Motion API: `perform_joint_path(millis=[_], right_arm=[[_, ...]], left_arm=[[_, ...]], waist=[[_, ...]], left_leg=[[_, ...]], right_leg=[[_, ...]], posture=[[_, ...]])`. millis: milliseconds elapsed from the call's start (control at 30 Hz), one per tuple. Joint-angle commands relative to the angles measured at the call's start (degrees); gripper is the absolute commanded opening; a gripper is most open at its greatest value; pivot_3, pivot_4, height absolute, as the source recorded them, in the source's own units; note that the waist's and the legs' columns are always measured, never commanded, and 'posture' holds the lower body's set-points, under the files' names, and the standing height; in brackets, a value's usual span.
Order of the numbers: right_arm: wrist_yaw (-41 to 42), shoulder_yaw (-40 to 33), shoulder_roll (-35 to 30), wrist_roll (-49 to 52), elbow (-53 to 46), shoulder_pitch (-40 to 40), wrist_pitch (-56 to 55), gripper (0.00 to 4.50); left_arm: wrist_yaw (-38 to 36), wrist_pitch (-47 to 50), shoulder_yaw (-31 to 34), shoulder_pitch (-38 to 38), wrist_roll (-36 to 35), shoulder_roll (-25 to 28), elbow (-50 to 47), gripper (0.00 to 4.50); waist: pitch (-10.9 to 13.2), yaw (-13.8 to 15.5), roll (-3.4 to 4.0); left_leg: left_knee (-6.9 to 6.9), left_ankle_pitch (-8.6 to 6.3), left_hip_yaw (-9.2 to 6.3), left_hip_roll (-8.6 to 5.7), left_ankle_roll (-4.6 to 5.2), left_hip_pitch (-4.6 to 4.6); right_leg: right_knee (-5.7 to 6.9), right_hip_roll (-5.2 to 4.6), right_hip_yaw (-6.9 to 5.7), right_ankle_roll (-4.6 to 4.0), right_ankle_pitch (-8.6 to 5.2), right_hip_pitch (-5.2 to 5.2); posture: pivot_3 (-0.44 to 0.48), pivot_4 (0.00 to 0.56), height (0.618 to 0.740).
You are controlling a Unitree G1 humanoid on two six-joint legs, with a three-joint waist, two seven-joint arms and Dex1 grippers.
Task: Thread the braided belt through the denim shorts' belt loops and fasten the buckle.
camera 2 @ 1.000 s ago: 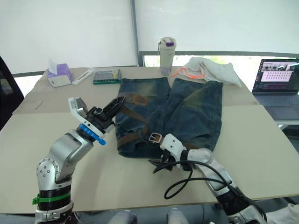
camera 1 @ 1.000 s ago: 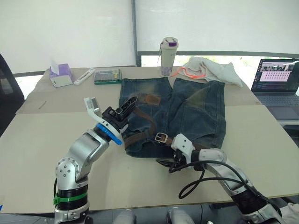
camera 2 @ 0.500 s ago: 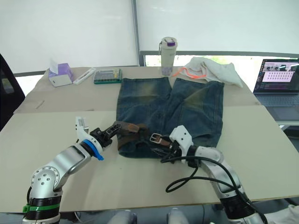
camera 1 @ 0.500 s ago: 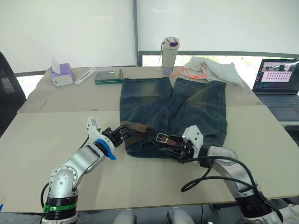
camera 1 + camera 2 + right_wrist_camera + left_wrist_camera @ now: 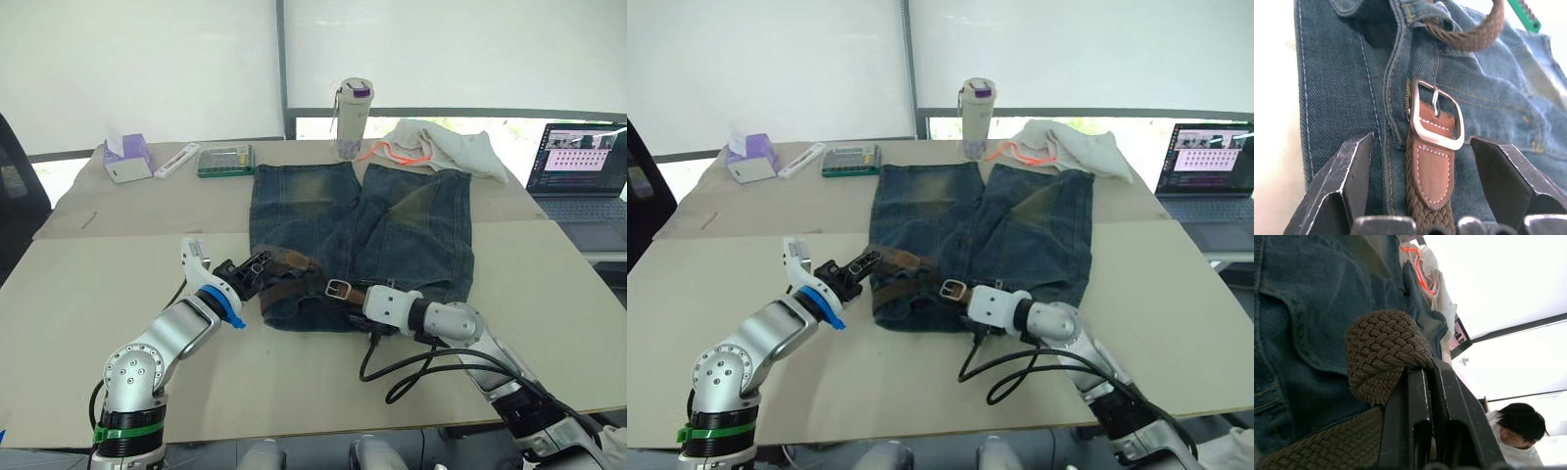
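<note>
The denim shorts lie flat on the table, waistband toward me. The braided belt runs along the waistband's left half, and its silver buckle rests near the middle. My left gripper sits at the waistband's left end, shut on a folded loop of the belt. My right gripper is open just behind the buckle, with one finger on each side of the brown leather tab. I can make out one of the belt loops.
At the table's far edge stand a bottle, a white cloth with orange trim, a green case of tool bits and a tissue box. A laptop is at the right. A black cable loops below my right arm.
My left gripper came down from a raised position, carrying the belt to the waistband's left end. My right gripper moved from the shorts' front edge up to the buckle.
</note>
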Motion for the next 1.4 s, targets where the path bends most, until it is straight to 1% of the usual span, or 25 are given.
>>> perform_joint_path(millis=[33, 200, 300, 467, 500, 533, 567, 667, 767, 867, 967, 1067, 1133, 1267, 1400], right_arm=[[-0.9, 0.4, 0.3, -2.4, 1.1, -0.7, -1.6, 3.48], [-4.1, 0.0, 0.4, -6.3, 2.5, -2.0, -3.6, 3.48], [-3.8, 0.1, 0.4, -7.0, 2.8, -2.2, -4.0, 2.69], [-3.6, 0.4, 1.1, -7.5, 2.5, -1.5, -4.5, 0.99], [-3.9, 0.3, 1.2, -7.5, 2.4, -1.3, -4.6, 0.75], [-4.1, 0.1, 1.3, -7.6, 2.3, -1.1, -4.7, 0.35], [-4.9, -0.6, 1.4, -7.4, 2.0, -0.7, -5.1, 0.18], [-7.1, -2.2, 1.7, -6.9, 1.4, 0.4, -6.2, 0.14], [-10.9, -5.0, 3.5, -5.2, 0.8, 1.8, -7.7, 0.14], [-18.5, -9.8, 8.9, -1.9, 1.0, 4.2, -9.1, 0.14], [-23.5, -12.1, 13.5, -0.5, 1.9, 5.0, -10.8, 0.14], [-28.2, -13.6, 17.6, 0.3, 4.3, 4.2, -14.0, 0.14], [-30.2, -14.2, 19.0, 0.5, 6.1, 3.4, -16.3, 0.14], [-34.6, -14.5, 20.8, -1.0, 10.5, 1.7, -21.7, 0.14], [-35.2, -14.1, 20.8, -1.0, 12.8, 1.0, -23.2, 0.14]], left_arm=[[0.5, -1.2, 1.3, -1.6, -1.6, -0.1, -2.8, 0.00], [0.7, -1.4, 0.9, -2.1, -1.6, -0.2, -2.6, 0.00], [0.7, -1.5, 0.7, -2.1, -1.6, -0.5, -2.7, 0.00], [0.4, -1.2, 0.4, -2.0, -1.4, -0.7, -2.7, 0.00], [0.4, -1.2, 0.4, -2.0, -1.4, -0.6, -2.7, 0.00], [0.3, -1.2, 0.5, -2.0, -1.4, -0.6, -2.7, 0.00], [0.3, -1.1, 0.5, -2.1, -1.4, -0.5, -2.6, 0.00], [0.2, -0.8, 0.5, -2.3, -1.3, -0.1, -2.5, 0.00], [0.5, -0.7, 0.1, -2.9, -1.5, -0.2, -2.9, 0.00], [1.8, -0.6, -1.2, -4.5, -1.5, -0.9, -2.8, 0.00], [3.5, -0.8, -2.6, -5.9, -1.6, -2.1, -2.1, 0.00], [5.6, -1.5, -3.9, -7.7, -1.6, -4.8, -0.9, 0.00], [6.9, -2.6, -4.3, -8.6, -1.8, -7.3, 0.0, 0.00], [9.9, -5.9, -4.6, -11.2, -1.8, -14.3, 2.7, 0.00], [9.8, -5.1, -5.6, -12.4, 1.0, -15.6, 3.2, 0.00]], waist=[[0.0, -0.1, 0.00], [0.0, -0.2, -0.01], [0.0, -0.1, -0.01], [0.0, 0.0, -0.01], [0.0, 0.0, -0.01], [0.0, 0.0, -0.02], [0.0, 0.0, -0.02], [0.0, 0.0, -0.02], [0.0, 0.2, -0.02], [0.0, 0.2, -0.02], [0.0, 0.1, -0.02], [0.0, 0.0, -0.02], [0.0, -0.1, -0.01], [0.0, -0.1, -0.02], [0.0, -0.2, -0.01]], left_leg=[[0.00, 0.00, 0.00, 0.00, 0.00, 0.00], [0.01, 0.01, 0.00, -0.01, -0.01, 0.01], [0.01, 0.01, 0.00, -0.02, -0.02, 0.01], [0.03, 0.02, 0.00, -0.05, -0.02, -0.01], [0.02, 0.01, 0.00, -0.04, -0.02, 0.00], [0.02, 0.01, 0.00, -0.04, -0.02, 0.01], [0.01, 0.01, -0.01, -0.03, -0.02, 0.01], [0.01, 0.01, -0.01, -0.03, -0.02, 0.01], [0.02, 0.02, 0.00, -0.04, -0.02, -0.01], [0.03, 0.01, 0.01, -0.04, -0.02, -0.01], [0.03, 0.02, 0.00, -0.03, -0.02, -0.01], [0.02, 0.02, 0.01, -0.04, -0.02, 0.00], [0.02, 0.02, 0.01, -0.04, -0.03, 0.00], [0.03, 0.02, 0.02, -0.05, -0.02, -0.01], [0.04, 0.03, 0.04, -0.07, -0.02, -0.01]], right_leg=[[0.01, 0.00, 0.01, -0.07, 0.04, 0.00], [0.03, 0.00, 0.01, -0.15, 0.09, 0.00], [0.03, 0.00, 0.00, -0.16, 0.10, 0.00], [0.03, -0.02, 0.01, -0.18, 0.11, 0.00], [0.04, -0.02, 0.01, -0.18, 0.11, 0.00], [0.04, -0.01, 0.01, -0.18, 0.11, 0.00], [0.04, -0.01, 0.00, -0.19, 0.11, 0.01], [0.04, -0.01, 0.01, -0.19, 0.11, 0.00], [0.04, -0.02, 0.01, -0.19, 0.11, 0.00], [0.06, -0.02, 0.02, -0.20, 0.11, -0.02], [0.10, -0.01, 0.03, -0.20, 0.12, -0.02], [0.11, -0.01, 0.05, -0.20, 0.12, -0.02], [0.12, 0.00, 0.06, -0.21, 0.12, -0.03], [0.12, -0.01, 0.06, -0.22, 0.13, -0.03], [0.11, -0.01, 0.07, -0.22, 0.13, -0.02]], posture=[[0.000, 0.150, 0.740], [0.000, 0.150, 0.740], [0.000, 0.150, 0.740], [0.000, 0.150, 0.740], [0.000, 0.150, 0.740], [0.000, 0.150, 0.740], [0.000, 0.150, 0.740], [0.000, 0.150, 0.740], [0.000, 0.150, 0.740], [0.000, 0.150, 0.740], [0.000, 0.150, 0.740], [0.000, 0.150, 0.740], [0.000, 0.150, 0.740], [0.000, 0.150, 0.740], [0.000, 0.150, 0.740]])
